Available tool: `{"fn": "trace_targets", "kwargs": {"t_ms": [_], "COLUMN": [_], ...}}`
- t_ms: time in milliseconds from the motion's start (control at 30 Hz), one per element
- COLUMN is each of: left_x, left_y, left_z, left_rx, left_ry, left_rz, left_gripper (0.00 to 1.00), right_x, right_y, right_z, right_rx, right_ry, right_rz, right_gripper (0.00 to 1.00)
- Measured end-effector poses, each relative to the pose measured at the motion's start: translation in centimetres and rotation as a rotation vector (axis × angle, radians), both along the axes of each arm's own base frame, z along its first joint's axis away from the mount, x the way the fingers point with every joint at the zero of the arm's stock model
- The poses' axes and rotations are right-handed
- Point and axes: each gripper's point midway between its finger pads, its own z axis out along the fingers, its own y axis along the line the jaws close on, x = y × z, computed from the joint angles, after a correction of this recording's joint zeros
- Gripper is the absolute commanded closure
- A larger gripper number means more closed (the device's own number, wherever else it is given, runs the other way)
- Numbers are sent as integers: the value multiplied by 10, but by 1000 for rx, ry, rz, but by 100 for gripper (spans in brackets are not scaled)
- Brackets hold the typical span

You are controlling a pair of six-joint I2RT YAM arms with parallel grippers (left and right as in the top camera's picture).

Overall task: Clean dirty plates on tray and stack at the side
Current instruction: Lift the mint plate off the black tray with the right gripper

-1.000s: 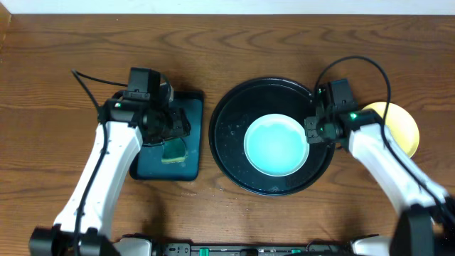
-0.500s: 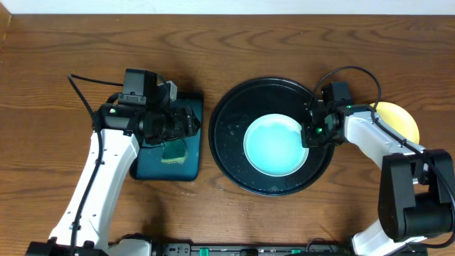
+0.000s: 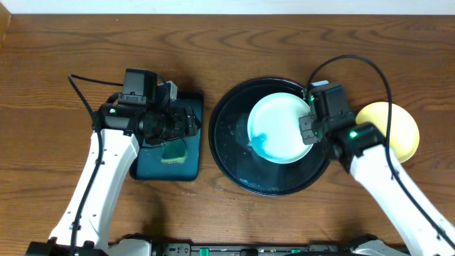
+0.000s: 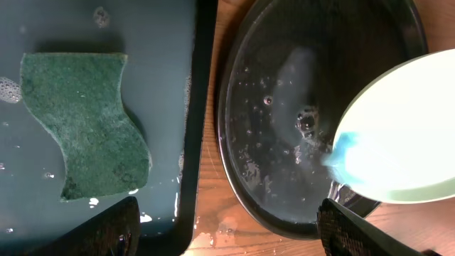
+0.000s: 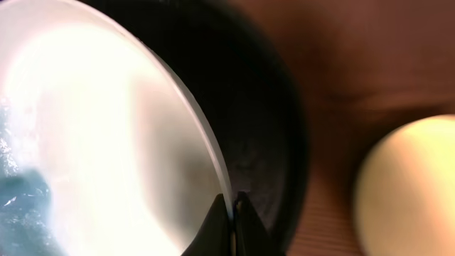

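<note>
Tool on right arm (image 3: pixel 307 128) clamps a tilted pale cyan round plate (image 3: pixel 276 126) by its rim above the glossy round black tray (image 3: pixel 233 158). Left tool (image 3: pixel 188 122) hangs spread apart over a green sponge (image 3: pixel 173 151).

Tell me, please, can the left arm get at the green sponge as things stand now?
Probably yes. The left gripper hangs open above the teal tray, where the sponge lies uncovered; the right gripper, shut on the cyan plate, is elsewhere.
</note>
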Motion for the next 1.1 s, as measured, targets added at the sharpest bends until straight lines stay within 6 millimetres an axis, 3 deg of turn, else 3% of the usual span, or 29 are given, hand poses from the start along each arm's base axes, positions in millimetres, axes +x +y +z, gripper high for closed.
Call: {"fn": "trace_targets", "kwargs": {"t_ms": [267,533,800,1100], "left_x": [0,0,0,0], "left_y": [0,0,0,0], "left_z": [0,0,0,0], "left_rx": [0,0,0,0], "left_ry": [0,0,0,0], "left_rz": [0,0,0,0], "left_gripper": [20,19,20,20], "right_x": [-10,-23,-38,-41], "right_y": [7,32,45,45], "right_z": [53,93,114,120], "right_rx": [-327,-546,-685,-731], "right_ry": [-248,-435,-520,-537], "right_rz": [19,68,99,98], "right_gripper": [99,99,99,99]}}
